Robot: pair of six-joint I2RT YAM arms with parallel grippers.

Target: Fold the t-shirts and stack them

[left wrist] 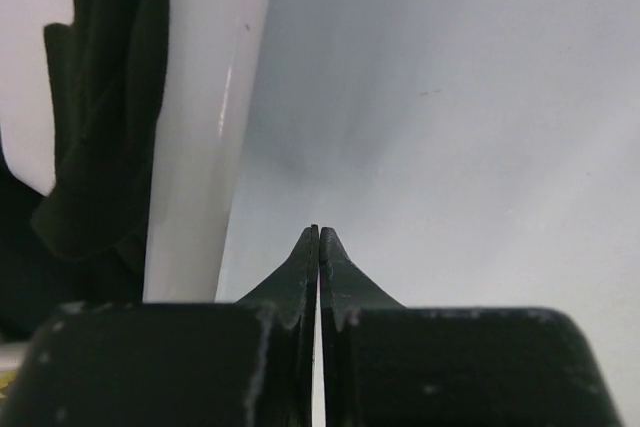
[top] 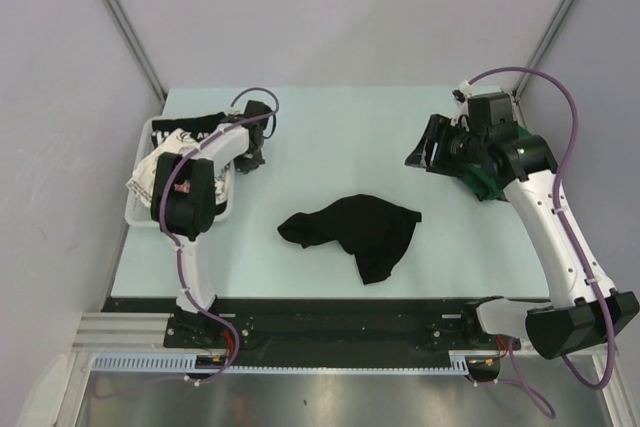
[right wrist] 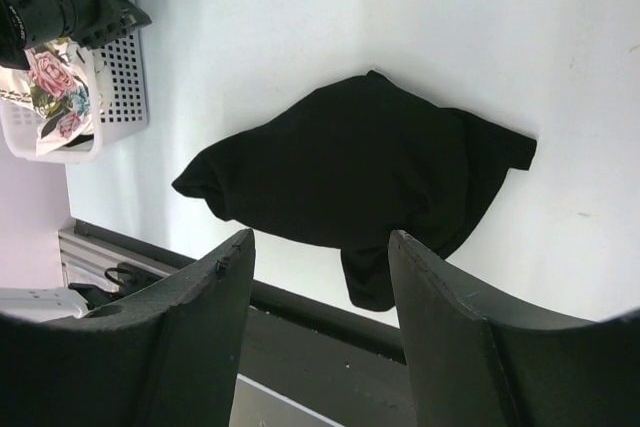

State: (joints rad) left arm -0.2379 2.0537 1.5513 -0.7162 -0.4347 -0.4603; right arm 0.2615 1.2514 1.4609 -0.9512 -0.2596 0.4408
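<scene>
The plain black t-shirt (top: 355,232) lies crumpled at the centre of the table (top: 340,127), nearest the arm bases. At left, the white basket (top: 140,215) holds the floral shirt (top: 140,182) and the lettered black shirt (top: 185,135), and the left gripper (left wrist: 318,237) sits pressed closed and empty just beside its right wall. At upper right, the right gripper (right wrist: 320,242) has its jaws apart, holding nothing, near the dark green shirt (top: 487,185).

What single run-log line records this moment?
left gripper: shut, empty | right gripper: open, empty | crumpled black cloth t-shirt: unfolded, not held
</scene>
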